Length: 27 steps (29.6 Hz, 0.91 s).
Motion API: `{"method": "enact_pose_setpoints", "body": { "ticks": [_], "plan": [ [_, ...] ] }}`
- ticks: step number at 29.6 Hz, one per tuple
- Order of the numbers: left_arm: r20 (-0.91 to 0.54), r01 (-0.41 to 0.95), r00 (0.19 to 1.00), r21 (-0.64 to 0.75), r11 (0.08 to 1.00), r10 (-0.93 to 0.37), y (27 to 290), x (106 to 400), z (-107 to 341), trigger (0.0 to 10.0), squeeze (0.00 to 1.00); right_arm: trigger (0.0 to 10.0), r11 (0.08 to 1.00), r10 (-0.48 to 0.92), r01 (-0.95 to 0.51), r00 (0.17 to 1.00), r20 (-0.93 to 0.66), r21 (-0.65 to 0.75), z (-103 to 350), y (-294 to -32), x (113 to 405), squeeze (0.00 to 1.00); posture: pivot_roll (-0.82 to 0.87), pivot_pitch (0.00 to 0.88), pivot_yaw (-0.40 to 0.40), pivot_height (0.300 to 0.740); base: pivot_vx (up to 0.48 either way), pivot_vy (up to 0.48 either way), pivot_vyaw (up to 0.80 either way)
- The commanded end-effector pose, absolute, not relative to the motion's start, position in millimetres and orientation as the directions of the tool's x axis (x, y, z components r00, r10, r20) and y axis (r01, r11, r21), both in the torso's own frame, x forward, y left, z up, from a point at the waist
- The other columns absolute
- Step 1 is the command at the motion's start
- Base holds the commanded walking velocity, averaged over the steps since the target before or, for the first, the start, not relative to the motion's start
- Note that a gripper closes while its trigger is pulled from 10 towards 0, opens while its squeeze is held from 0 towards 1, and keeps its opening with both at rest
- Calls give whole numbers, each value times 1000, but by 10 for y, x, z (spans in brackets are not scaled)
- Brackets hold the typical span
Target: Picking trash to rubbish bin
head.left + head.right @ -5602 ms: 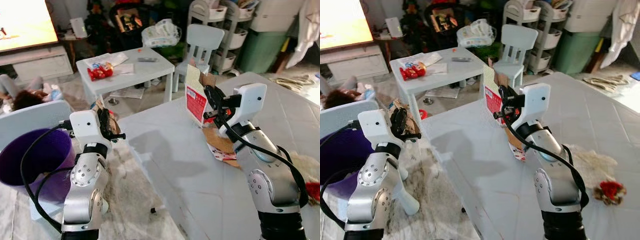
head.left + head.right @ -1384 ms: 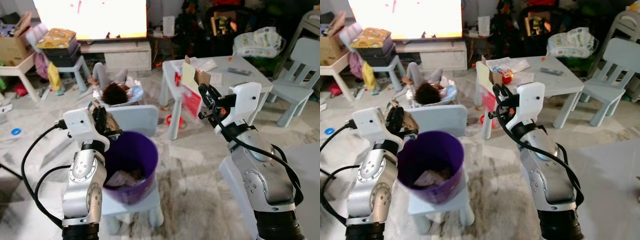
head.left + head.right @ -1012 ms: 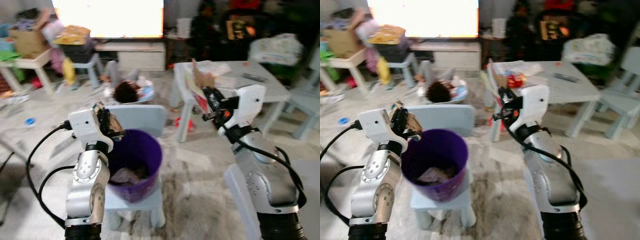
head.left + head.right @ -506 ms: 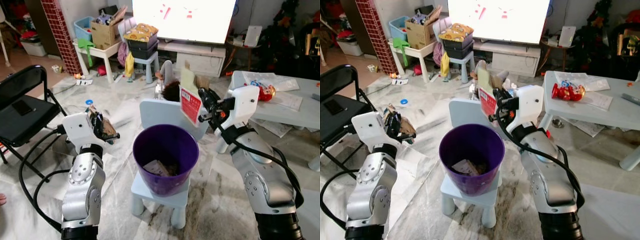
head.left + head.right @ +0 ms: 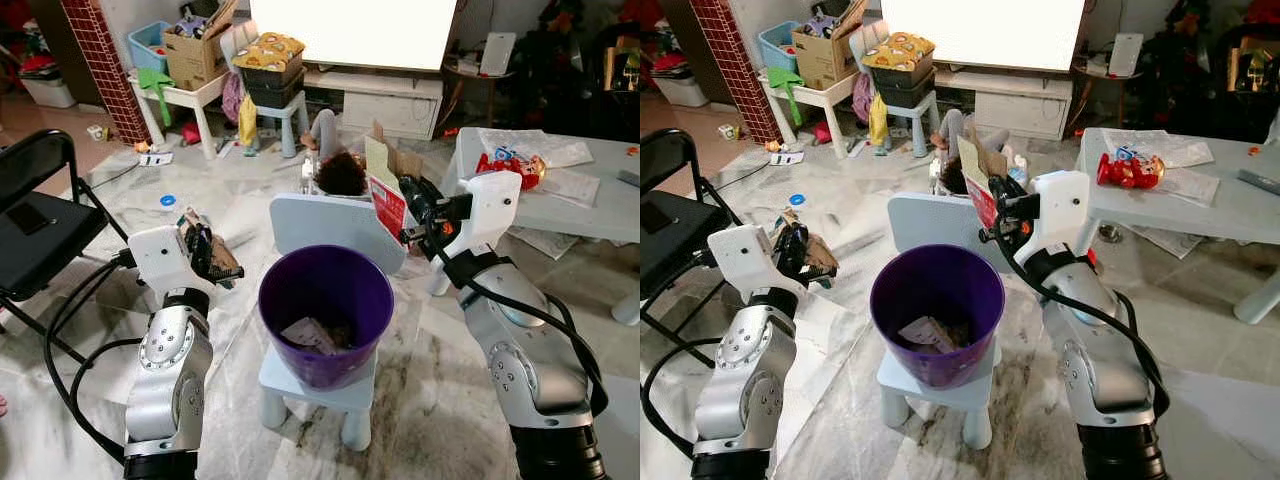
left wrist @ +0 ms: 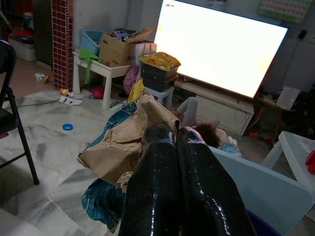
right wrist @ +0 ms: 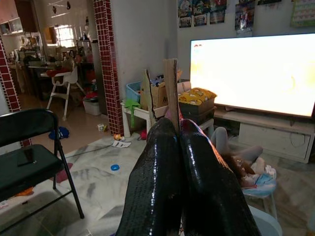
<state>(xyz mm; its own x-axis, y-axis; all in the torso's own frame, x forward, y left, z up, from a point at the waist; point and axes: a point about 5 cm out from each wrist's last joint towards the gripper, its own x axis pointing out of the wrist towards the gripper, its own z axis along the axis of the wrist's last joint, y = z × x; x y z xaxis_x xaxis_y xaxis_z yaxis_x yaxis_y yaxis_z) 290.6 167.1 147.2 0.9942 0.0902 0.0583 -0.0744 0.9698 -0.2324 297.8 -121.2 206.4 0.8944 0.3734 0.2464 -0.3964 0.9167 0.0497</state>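
Note:
A purple rubbish bin [image 5: 325,290] stands on a small pale-blue chair [image 5: 318,372] right in front of me, with some paper scraps [image 5: 304,332] lying inside. My left gripper [image 5: 204,250] is to the bin's left, about level with its rim, and is shut on a crumpled brown paper wrapper [image 6: 123,142]. My right gripper [image 5: 411,204] hovers to the right of the bin, shut on a red and white carton [image 5: 386,196] with torn brown flaps, held upright. The carton's edge [image 7: 171,86] sticks up between the right fingers [image 7: 196,181].
A black folding chair [image 5: 32,222] stands at the left. A white low table [image 5: 580,205] with a red toy [image 5: 511,164] is at the right. A person [image 5: 340,172] lies on the floor behind the pale-blue chair. Boxes on a white stool [image 5: 210,85] and a bright TV sit at the back.
The view swung from the white table round to the bin, which now sits centred and close. Both grippers keep hold of their trash; the right one is still to the bin's right.

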Motion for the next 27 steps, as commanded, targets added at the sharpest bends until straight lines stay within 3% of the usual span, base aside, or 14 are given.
{"method": "enact_pose_setpoints", "body": {
  "ticks": [1,21,27],
  "plan": [
    [53,-62,996,-226,972,76,1659,2906,1460,0,0,0,919,367,-391,893,262,43,2103,-1235,2978,0,42,9,-24,740,368,0,0],
    [38,-63,997,-229,971,73,1648,2902,1420,0,0,0,920,367,-390,894,259,40,2100,-1244,2973,0,36,12,-28,740,371,0,0],
    [18,-67,997,-227,972,73,1654,2883,1357,0,0,0,919,370,-391,895,248,42,2062,-1233,2962,0,37,14,-30,740,154,0,0]
  ]
}}
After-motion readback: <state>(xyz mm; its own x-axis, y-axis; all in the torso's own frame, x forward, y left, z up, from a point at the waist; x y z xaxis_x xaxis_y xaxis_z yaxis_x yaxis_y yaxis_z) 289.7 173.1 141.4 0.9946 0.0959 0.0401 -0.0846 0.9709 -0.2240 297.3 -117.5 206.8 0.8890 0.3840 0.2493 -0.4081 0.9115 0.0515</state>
